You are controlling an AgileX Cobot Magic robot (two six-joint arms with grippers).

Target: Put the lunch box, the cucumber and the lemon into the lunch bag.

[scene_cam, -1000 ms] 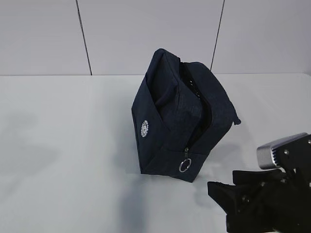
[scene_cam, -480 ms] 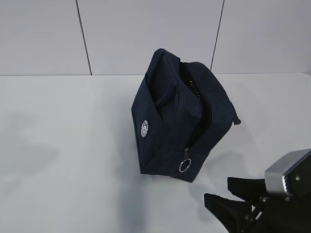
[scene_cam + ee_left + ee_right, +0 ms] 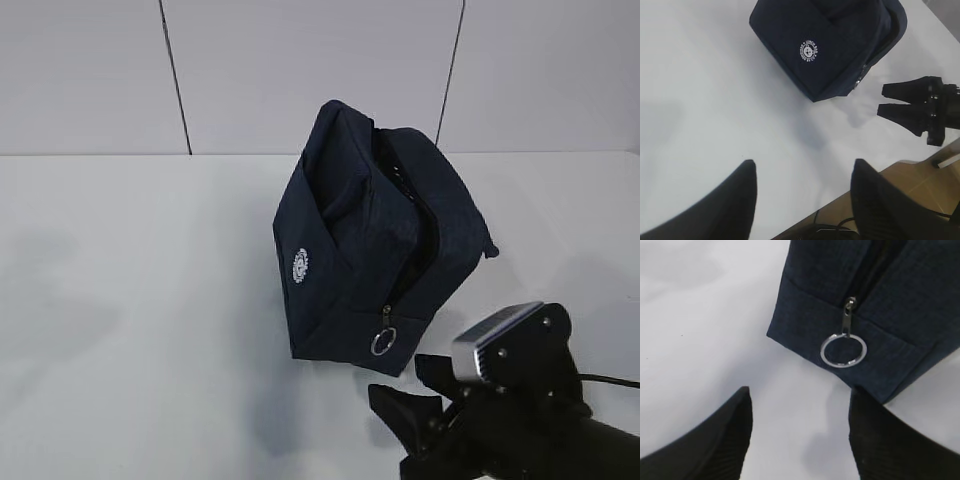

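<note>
Centrally on my white worktop stands the lunch bag, dark navy, leaning a little, its zipper parted along the top edge and run down to the near corner. From the exterior view I see the white round logo on its left face and the metal ring pull hanging at the bottom of the zipper.

My right wrist view gives me that ring pull close up, lying flat against the fabric just below the zipper slider; the exterior view shows it only small. It also shows the right end effector with its fingers spread apart, nothing between them, hanging over bare worktop just short of the bag's corner.

My left wrist view looks down from farther off. It shows the left end effector with its fingers likewise wide apart and holding nothing, well clear of the bag, with the logo readable. I can also see the right end effector from the side here, near the bag's zipper corner, and the worktop's front edge. The exterior view shows no left arm.
</note>
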